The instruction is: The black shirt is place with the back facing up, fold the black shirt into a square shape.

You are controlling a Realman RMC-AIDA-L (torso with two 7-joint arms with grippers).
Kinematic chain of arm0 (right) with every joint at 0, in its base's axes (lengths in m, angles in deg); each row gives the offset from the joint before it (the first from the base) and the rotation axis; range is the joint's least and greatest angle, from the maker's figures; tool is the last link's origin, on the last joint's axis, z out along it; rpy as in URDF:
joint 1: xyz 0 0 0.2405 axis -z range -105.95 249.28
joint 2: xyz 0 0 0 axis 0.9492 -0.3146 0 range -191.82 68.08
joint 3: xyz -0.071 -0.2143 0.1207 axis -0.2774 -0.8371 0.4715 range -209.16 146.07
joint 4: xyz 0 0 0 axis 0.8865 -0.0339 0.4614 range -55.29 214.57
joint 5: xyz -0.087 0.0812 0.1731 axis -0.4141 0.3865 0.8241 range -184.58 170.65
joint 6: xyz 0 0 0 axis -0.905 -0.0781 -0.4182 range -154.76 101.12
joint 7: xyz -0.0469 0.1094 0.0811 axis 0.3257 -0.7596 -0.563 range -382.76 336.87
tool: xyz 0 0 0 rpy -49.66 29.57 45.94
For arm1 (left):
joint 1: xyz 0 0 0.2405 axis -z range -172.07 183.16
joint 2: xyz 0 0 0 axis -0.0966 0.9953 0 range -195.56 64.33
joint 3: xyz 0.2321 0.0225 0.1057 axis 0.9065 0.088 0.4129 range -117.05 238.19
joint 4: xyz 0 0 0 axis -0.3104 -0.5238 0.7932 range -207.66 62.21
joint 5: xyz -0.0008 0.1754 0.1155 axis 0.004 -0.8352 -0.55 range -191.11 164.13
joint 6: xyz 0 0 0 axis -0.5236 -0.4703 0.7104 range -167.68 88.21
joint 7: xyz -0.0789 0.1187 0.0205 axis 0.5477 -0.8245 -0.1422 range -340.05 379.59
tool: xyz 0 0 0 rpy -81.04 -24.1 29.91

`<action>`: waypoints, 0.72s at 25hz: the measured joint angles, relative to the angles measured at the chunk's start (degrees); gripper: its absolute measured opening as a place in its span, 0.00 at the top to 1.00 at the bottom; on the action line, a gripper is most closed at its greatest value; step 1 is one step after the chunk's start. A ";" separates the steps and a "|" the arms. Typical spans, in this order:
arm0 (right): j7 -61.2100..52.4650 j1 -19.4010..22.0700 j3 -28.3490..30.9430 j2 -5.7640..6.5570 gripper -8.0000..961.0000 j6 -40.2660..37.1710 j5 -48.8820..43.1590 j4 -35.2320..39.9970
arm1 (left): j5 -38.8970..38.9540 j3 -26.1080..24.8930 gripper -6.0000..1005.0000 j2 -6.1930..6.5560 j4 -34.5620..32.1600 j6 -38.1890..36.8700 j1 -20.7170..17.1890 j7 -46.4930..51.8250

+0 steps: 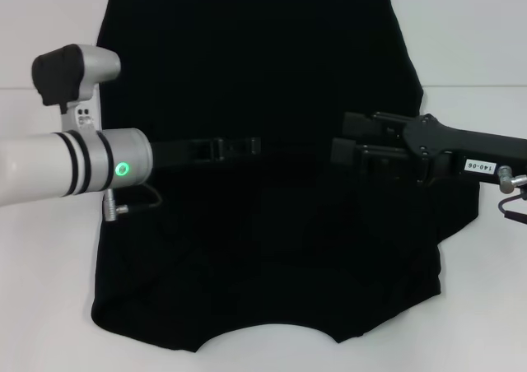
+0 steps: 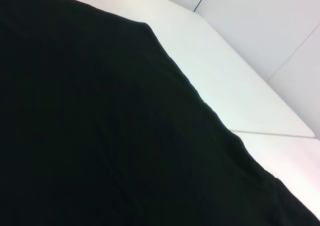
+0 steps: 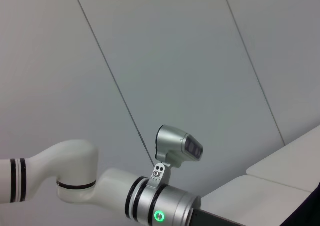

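The black shirt (image 1: 263, 84) lies flat on the white table (image 1: 478, 43), and the left gripper (image 1: 247, 147) and right gripper (image 1: 350, 137) hang over its middle, maybe readying a fold; they're apart, with a clear gap between them.

Left hand (image 1: 247, 147) and right hand (image 1: 344, 139) hover facing over the black shirt (image 1: 263, 248).

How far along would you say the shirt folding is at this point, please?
Early. Done: the black shirt lies spread flat on the white table, neckline toward the robot; no clear fold shows. In hand: the left gripper and right gripper hover over its middle, pointing at each other, neither visibly holding cloth. Left: every fold needed to make the square.
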 joint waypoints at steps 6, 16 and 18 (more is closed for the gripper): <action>-0.05 0.04 0.03 0.14 0.14 0.37 0.00 -0.26 | 0.01 -2.81 0.12 1.36 -0.73 1.81 -2.83 -0.02; -1.46 -0.60 0.03 0.18 0.14 0.70 0.08 -0.26 | -0.31 -9.17 0.13 1.61 -2.38 4.91 -5.81 -0.69; -1.65 -0.64 0.03 0.17 0.14 0.71 0.09 -0.14 | -0.52 -8.63 0.13 1.62 -1.89 5.88 -5.75 -0.78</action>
